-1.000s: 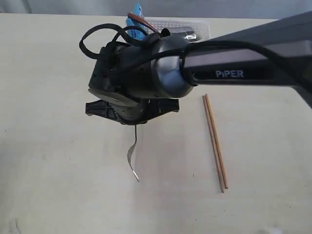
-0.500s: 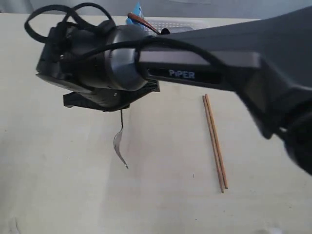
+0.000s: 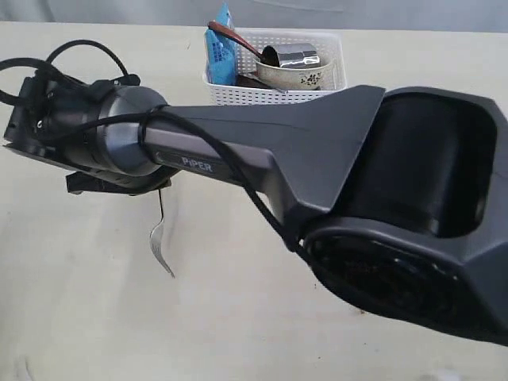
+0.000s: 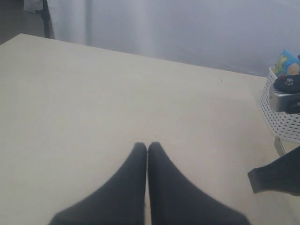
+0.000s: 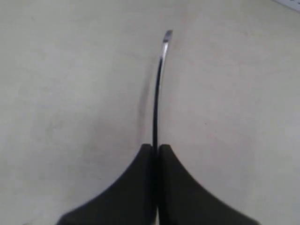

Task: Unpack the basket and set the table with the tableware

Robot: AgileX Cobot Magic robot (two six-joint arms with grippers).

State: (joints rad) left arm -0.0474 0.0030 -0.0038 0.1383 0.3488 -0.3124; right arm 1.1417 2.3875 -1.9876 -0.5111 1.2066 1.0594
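The right gripper (image 5: 154, 147) was clamped shut on the handle end of the fork (image 3: 157, 242). The fork hung tines-down, so it could be lowered to the counter (image 3: 79, 317) without being turned. The right wrist view showed it edge-on between the closed fingers, curving away towards the surface. Whether the tines had touched down could not be told. The arm had reached across to the left side of the counter, well apart from the basket (image 3: 262, 94), probably to give the fork its own place in the setting.

The basket stood at the far edge with the bowl (image 3: 305, 77), the mug (image 3: 295, 57), the spoon (image 3: 238, 40) and a blue packet (image 3: 218, 57) inside, so most of the unpacking was not yet done.

The left gripper (image 4: 147, 146) was closed and held nothing. It hung over bare counter to one side of the basket, seemingly parked clear of the working arm.
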